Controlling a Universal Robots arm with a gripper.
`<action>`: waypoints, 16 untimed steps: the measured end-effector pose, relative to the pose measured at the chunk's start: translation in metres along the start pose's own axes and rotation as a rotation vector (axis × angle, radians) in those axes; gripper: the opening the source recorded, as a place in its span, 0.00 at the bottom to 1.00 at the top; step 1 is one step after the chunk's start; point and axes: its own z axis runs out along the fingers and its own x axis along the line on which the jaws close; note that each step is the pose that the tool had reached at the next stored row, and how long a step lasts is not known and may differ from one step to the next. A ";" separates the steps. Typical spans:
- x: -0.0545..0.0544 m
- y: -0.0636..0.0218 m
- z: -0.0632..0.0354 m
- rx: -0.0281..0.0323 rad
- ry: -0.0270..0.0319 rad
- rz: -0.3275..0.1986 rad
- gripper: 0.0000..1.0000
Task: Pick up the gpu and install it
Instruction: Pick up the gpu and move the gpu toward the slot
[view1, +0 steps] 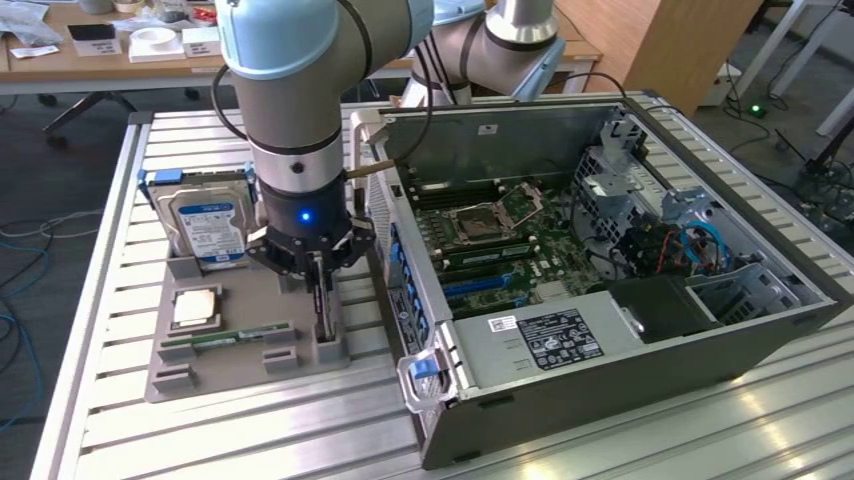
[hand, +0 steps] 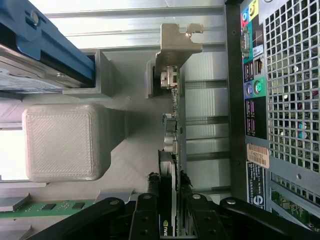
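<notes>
With the jaws of the gripper (view1: 318, 272) narrowed onto both faces of the gpu (hand: 171, 125), which stands on edge in the grey holder tray (view1: 227, 378) on the table (view1: 267, 440), an off-centre grip could tilt the gpu and jam it in the tray on lifting.

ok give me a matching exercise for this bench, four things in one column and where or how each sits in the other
1 gpu
2 hard drive
3 ram stick
4 computer case

a on edge in the tray, held at both ends
b side open, motherboard showing
c on edge in a tray slot, gripper over it
d stood up at the tray's end, blue label

Pairs: 1-c, 2-d, 3-a, 4-b
</notes>
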 end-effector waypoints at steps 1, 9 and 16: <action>0.000 0.0000 0.0000 0.0000 -0.0001 0.000 0.26; 0.000 0.0000 0.0000 0.0000 -0.0001 0.000 0.26; -0.002 0.0001 0.0002 -0.0006 0.0006 -0.022 0.26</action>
